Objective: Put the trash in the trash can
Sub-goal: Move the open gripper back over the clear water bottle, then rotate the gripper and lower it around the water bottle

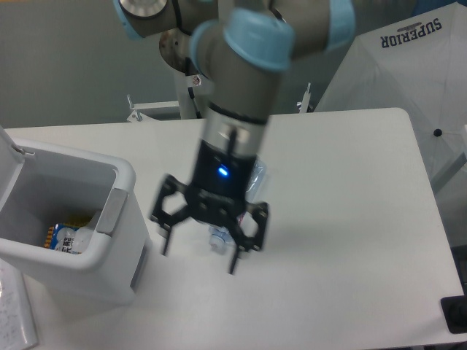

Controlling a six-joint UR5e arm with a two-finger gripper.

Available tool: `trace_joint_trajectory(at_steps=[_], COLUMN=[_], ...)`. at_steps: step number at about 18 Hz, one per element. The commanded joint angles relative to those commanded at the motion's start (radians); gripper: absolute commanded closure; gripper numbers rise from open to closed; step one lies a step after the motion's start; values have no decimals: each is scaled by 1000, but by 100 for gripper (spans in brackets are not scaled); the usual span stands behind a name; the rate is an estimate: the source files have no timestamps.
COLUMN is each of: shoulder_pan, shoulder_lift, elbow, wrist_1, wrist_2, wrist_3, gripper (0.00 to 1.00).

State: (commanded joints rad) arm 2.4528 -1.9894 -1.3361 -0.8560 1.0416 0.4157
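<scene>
My gripper (pixel 198 260) is open and empty, its fingers pointing down over the middle of the white table (pixel 350 219). It looks motion-blurred. The crushed clear plastic bottle (pixel 218 237) lies on the table behind and under the gripper, mostly hidden by it; a clear part shows at its right side. The white trash can (pixel 120 179) stands at the left with its lid (pixel 7 171) open. Inside it lie an orange-and-blue packet (pixel 58 237) and a whitish piece (pixel 84 237). I cannot tell whether that piece is the wrapper.
A white fabric canopy (pixel 408 65) with dark lettering stands beyond the table's right edge. A black object (pixel 456 313) sits at the bottom right corner. A white flat thing (pixel 14 313) lies at the bottom left, in front of the trash can.
</scene>
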Motion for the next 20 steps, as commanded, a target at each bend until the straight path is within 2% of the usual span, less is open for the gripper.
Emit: trace_joint_trajectory(at_steps=[2, 4, 8, 12, 16, 18, 20], shoulder_pan=[2, 11, 12, 3, -32, -40, -70], shoulder_lift=[-26, -43, -72, -114, -137, -141, -157], elbow=[12, 31, 60, 101, 97, 88, 75], wrist_1=[-27, -95, -247, -443, -593, -643, -649], wrist_2=[6, 8, 47, 138, 233, 268, 307], wrist_3=[0, 5, 89, 182, 245, 278, 278], gripper=[0, 0, 0, 0, 0, 0, 0])
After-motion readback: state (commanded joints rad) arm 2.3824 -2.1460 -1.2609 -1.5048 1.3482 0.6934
